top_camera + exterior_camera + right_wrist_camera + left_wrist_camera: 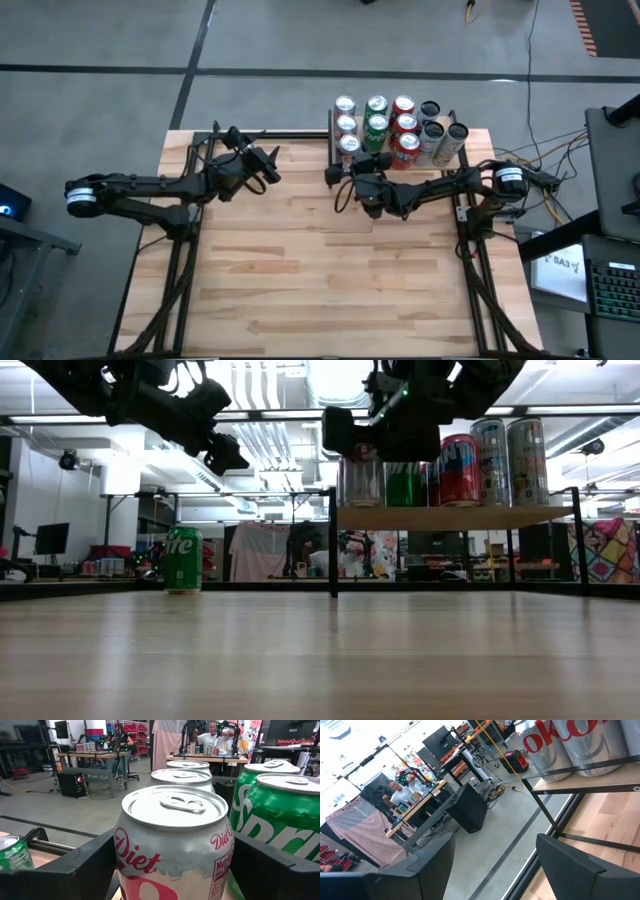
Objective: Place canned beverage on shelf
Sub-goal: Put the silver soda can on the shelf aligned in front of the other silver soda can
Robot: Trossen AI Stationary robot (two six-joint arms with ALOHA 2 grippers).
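A silver Diet Coke can (172, 835) stands upright on its base at the near left corner of the shelf (450, 517), in front of two more silver cans. My right gripper (172, 862) is level with it and open. One finger (85, 865) stands on each side of the can's wall. In the high view this gripper (349, 160) sits at the shelf's near edge. Green, red and tall silver cans fill the rest of the shelf. My left gripper (268, 165) hovers open at mid-table left of the shelf, with nothing between its fingers. My right gripper's fingers stand close beside the two sides of the Diet Coke can's wall (122, 855), coming level from the table's near side. I cannot tell whether they touch it. The can stands upright on the shelf board.
A green Sprite can (183, 560) stands alone on the tabletop near the far edge, left of the shelf. A green Sprite can (280, 820) on the shelf stands right beside my right gripper's other finger. Black posts (333, 540) edge the shelf. People sit at desks beyond the table.
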